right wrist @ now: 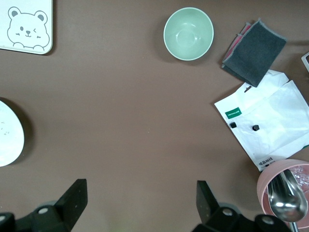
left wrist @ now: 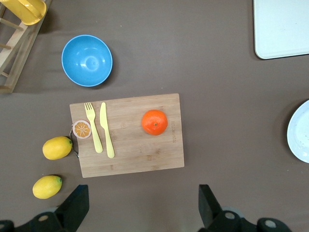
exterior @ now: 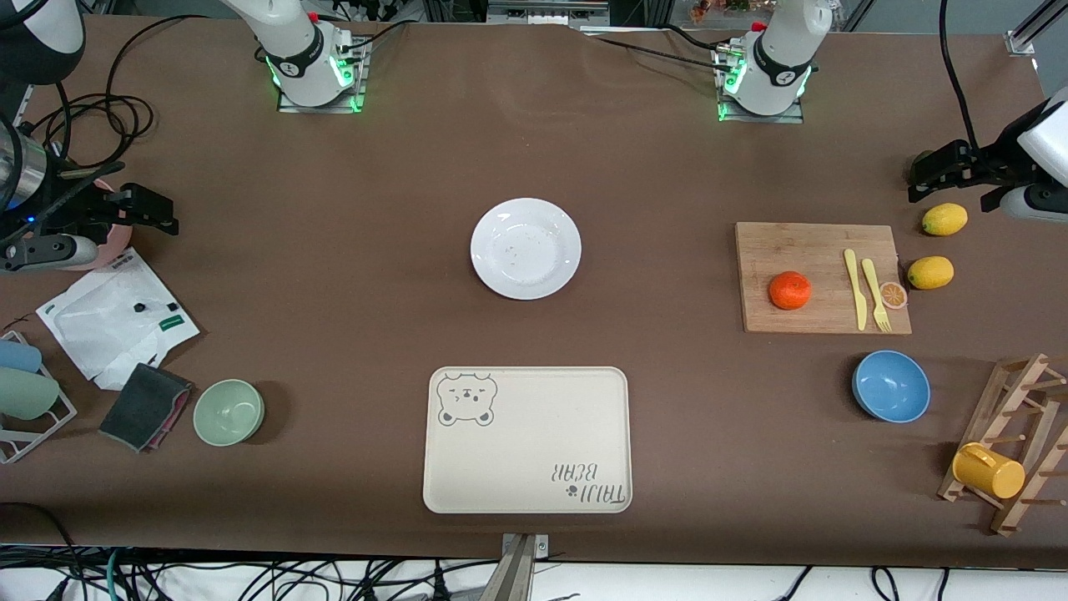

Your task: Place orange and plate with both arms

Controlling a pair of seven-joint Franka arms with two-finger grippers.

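The orange (exterior: 789, 290) (left wrist: 154, 122) lies on a wooden cutting board (exterior: 801, 246) (left wrist: 140, 154) toward the left arm's end of the table. At the table's middle sits the white plate (exterior: 526, 248) (left wrist: 300, 133) (right wrist: 8, 133), with nothing on it. My left gripper (exterior: 959, 179) (left wrist: 142, 198) hangs open over bare cloth beside the board and the lemons, holding nothing. At the right arm's end of the table my right gripper (exterior: 142, 209) (right wrist: 141, 191) is also open and holds nothing, above bare cloth and well apart from the plate.
A cream bear tray (exterior: 527, 438) lies nearer the camera than the plate. Two lemons (exterior: 944, 219), yellow cutlery (exterior: 863, 288), a blue bowl (exterior: 890, 386) and a rack with a yellow cup (exterior: 989, 470) crowd the left arm's end. A green bowl (exterior: 228, 411), grey cloth (exterior: 144, 406), white bag (exterior: 117, 321) and pink bowl (right wrist: 287, 188) lie at the right arm's end.
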